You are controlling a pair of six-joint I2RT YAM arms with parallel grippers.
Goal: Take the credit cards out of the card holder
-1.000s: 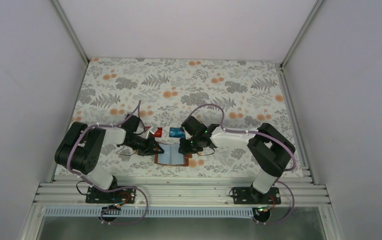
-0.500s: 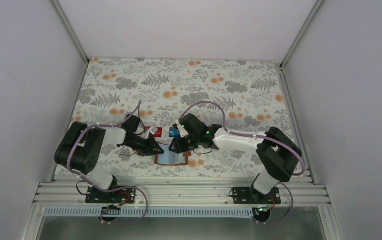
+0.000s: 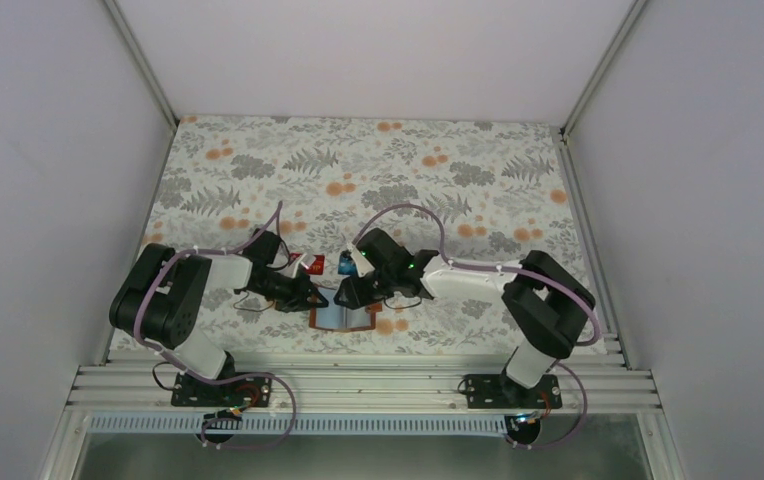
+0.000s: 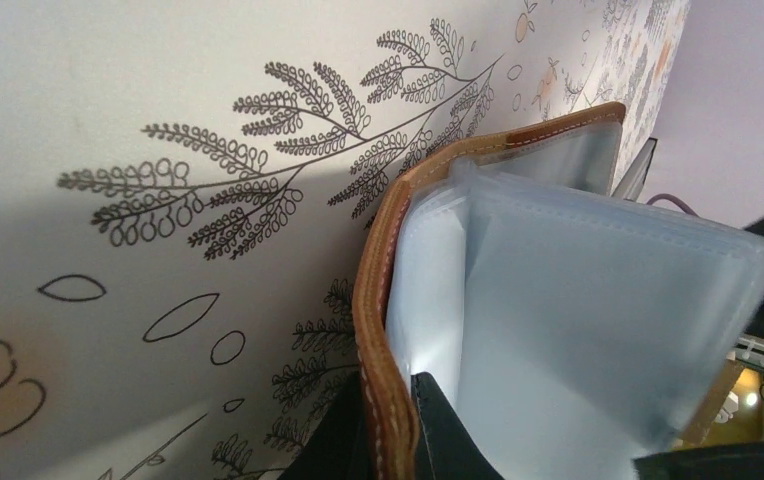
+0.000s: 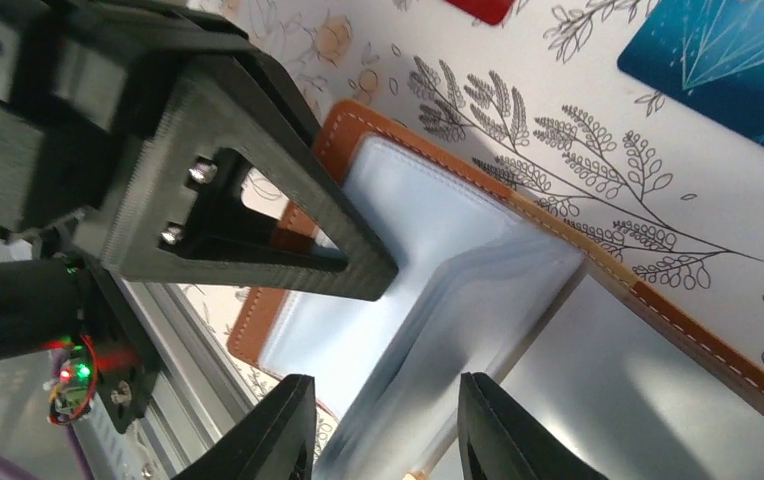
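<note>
The desk carries a flowered cloth, and the card holder lies open on it near the front edge, between the two arms. You can use this holder as your landmark.

At the holder's left cover, your left gripper is clenched on the brown leather edge and pins it down. Over the holder's middle, your right gripper has its fingers apart, and one pale pocket leaf stands up between them. The leaf is blurred, so I cannot tell if a finger touches it, but it does not look pinched.

The leather cover seems stiff enough for a firm hold. The pocket leaves are thin, soft and probably slippery, so they will bend and flap instead of staying where you push them. I think it is better to take hold of a card's hard edge where it comes out of a pocket, not of the leaf itself. In these views no card shows inside the pockets, so I cannot tell how many remain there.

Just beyond the holder's far edge, a blue card and a red card lie flat on the cloth, already outside it. They look light and rigid.
</note>
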